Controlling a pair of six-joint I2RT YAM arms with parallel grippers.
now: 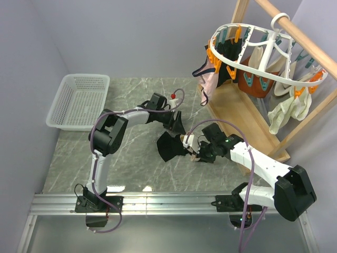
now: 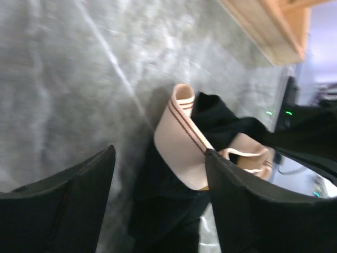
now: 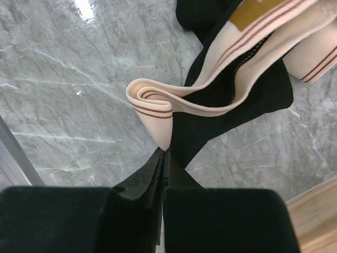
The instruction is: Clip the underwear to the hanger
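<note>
The underwear (image 1: 169, 146), black with a beige red-striped waistband, hangs a little above the marble table, mid-centre. My right gripper (image 1: 194, 152) is shut on a fold of the waistband (image 3: 163, 129), with black fabric (image 3: 247, 89) draping beyond the pinch (image 3: 164, 154). My left gripper (image 1: 176, 122) is open just behind the garment. Its fingers (image 2: 79, 203) stand wide apart, with the waistband (image 2: 181, 142) and black cloth (image 2: 163, 211) between and beyond them; its right finger touches or overlaps the band's edge. The hanger (image 1: 268, 50), round, white, with orange and teal clips, hangs from the wooden rod at the upper right.
A white mesh basket (image 1: 79, 100) sits at the far left. A wooden rack base (image 1: 247, 118) and rod (image 1: 297, 34) stand at the right. Pink (image 1: 210, 81), rust-brown (image 1: 255, 84) and cream (image 1: 287, 108) garments hang from the hanger's clips.
</note>
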